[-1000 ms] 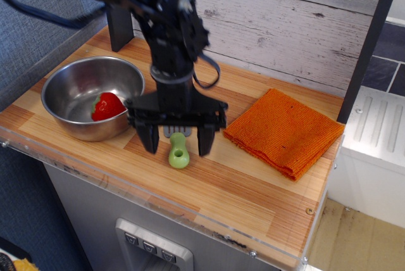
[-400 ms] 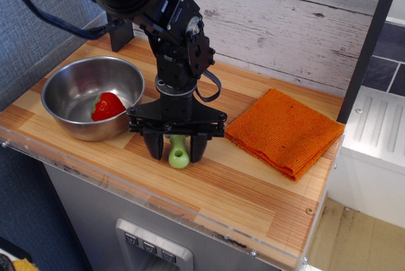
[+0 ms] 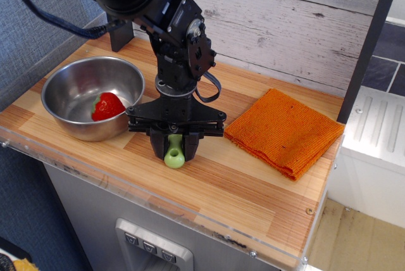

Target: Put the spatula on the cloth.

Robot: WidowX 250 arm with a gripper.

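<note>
Centrally, wooden striped countertop (image 3: 209,189). At 9 o'clock, round steel bowl (image 3: 76,87) containing a red strawberry (image 3: 107,105). At 3 o'clock, folded orange knitted cloth (image 3: 285,132). Black gripper (image 3: 174,147), jaws closed on the spatula (image 3: 174,154)'s chunky green handle, blade hidden.

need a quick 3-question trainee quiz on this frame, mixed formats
1. True or false: the hand is closed on the spatula's green handle.
2. What lies inside the metal bowl? A) a lemon B) a red strawberry C) nothing
3. Fill in: the orange cloth lies to the hand's ____ in the picture.

Key:
1. True; the fingers sit against both sides of the handle.
2. B; the strawberry rests in the bowl.
3. Right; nothing lies on the cloth yet.
</note>
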